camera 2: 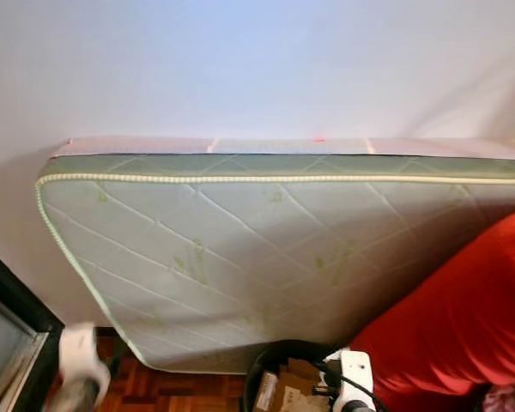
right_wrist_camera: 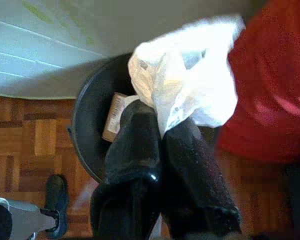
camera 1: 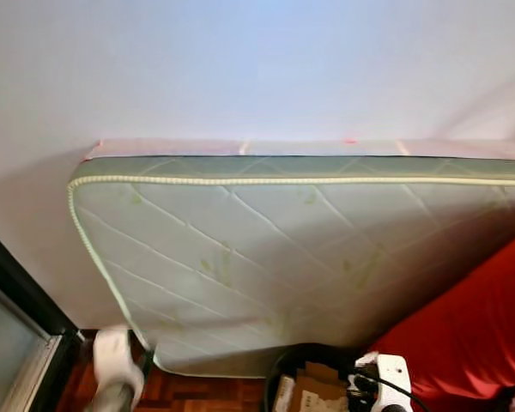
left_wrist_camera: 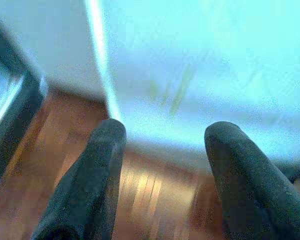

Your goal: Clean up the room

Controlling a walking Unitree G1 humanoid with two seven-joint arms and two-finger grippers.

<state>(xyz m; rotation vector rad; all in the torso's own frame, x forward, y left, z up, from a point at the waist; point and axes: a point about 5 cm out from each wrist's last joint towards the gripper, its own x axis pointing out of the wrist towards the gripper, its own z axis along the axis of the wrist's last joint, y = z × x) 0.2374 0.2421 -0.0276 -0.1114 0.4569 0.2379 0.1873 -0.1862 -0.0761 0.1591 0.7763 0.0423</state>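
Hand (right_wrist_camera: 160,130) on the right arm pinches a crumpled white plastic bag (right_wrist_camera: 190,80) above the round black bin (right_wrist_camera: 87,125); left hand (left_wrist_camera: 162,165) gapes empty beside it.

The left gripper (left_wrist_camera: 162,165) hangs low with fingers spread apart; the right gripper (right_wrist_camera: 162,132) has fingers pressed together on a white bag (right_wrist_camera: 190,75).
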